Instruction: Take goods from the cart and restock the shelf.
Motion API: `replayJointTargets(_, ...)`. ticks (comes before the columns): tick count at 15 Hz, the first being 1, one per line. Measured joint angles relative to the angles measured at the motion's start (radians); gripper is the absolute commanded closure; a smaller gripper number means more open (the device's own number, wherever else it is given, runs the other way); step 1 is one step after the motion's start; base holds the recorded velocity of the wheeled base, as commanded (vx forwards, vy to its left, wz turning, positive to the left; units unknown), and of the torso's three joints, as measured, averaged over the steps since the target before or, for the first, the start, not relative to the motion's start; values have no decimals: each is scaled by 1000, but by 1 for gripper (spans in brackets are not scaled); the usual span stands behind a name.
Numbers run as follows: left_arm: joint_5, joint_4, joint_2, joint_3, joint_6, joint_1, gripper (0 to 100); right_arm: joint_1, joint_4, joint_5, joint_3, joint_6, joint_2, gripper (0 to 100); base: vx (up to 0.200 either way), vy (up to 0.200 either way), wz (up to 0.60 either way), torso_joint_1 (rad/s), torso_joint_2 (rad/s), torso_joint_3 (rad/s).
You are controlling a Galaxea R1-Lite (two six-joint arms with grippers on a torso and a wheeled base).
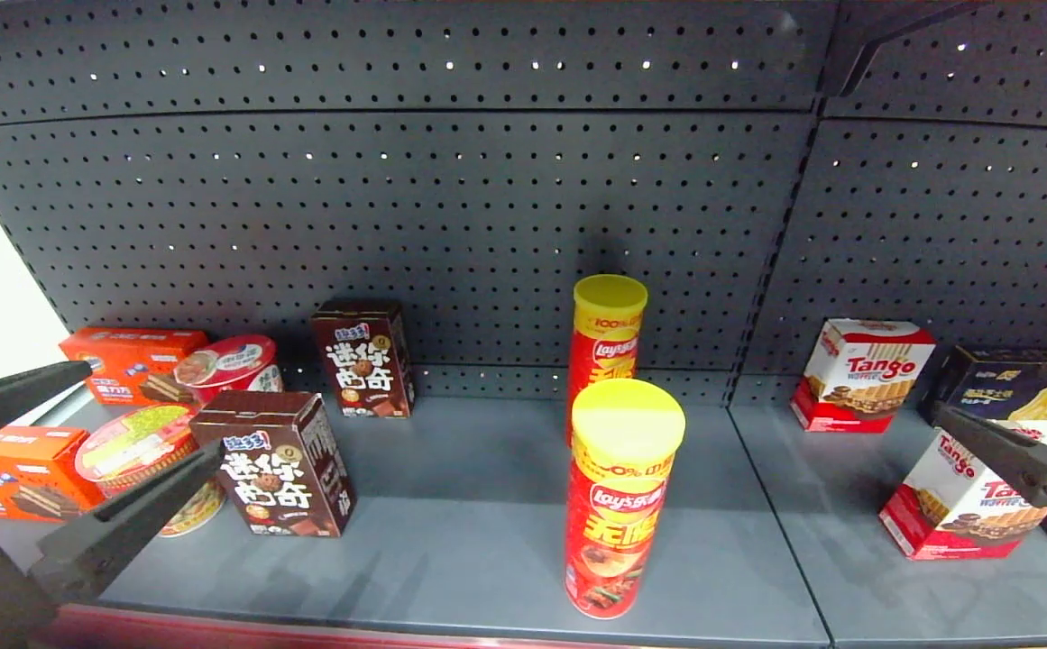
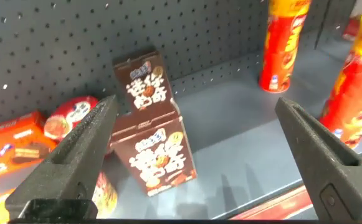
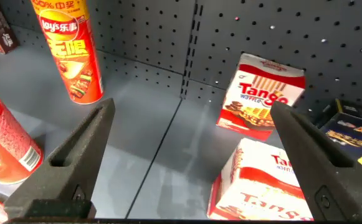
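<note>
Two red chip cans with yellow lids stand mid-shelf, one in front (image 1: 618,505) and one behind (image 1: 604,342). Two brown cookie boxes (image 1: 280,469) (image 1: 362,361) stand to their left. My left gripper (image 2: 194,102) hangs open and empty before the nearer brown box (image 2: 159,152), at the shelf's front left (image 1: 153,410). My right gripper (image 3: 192,106) is open and empty too. It is in front of two red-and-white wafer boxes (image 3: 261,93) (image 3: 265,186) on the right bay. One of its fingers (image 1: 1001,455) crosses the nearer wafer box (image 1: 965,500).
Orange boxes (image 1: 131,361) (image 1: 13,473) and two round bowl packs (image 1: 225,365) (image 1: 140,451) crowd the left end. A dark box (image 1: 1010,383) sits far right. A perforated back panel (image 1: 487,225) closes the shelf. Bare shelf floor (image 1: 469,505) lies between the brown boxes and the cans.
</note>
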Motion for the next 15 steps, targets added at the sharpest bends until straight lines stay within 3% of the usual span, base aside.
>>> replayJointTargets(5, -1, 0, 94, -85, 4, -71, 0, 20, 2, 0, 0, 0, 9, 0, 0, 0, 0, 0, 0, 0)
replayJointTargets(9, 11, 2, 102, -70, 2, -83, 0, 18, 1, -9, 3, 18, -10, 0, 0, 0, 0, 0, 0, 0)
replayJointTargets(12, 50, 5, 0, 7, -1, -56, 0, -11, 4, -30, 35, 25, -87, 0, 0, 0, 0, 0, 0, 0)
replayJointTargets(15, 66, 7, -143, 113, -6, 41, 0, -79, 53, -38, 116, 60, -232, 0, 0, 0, 0, 0, 0, 0)
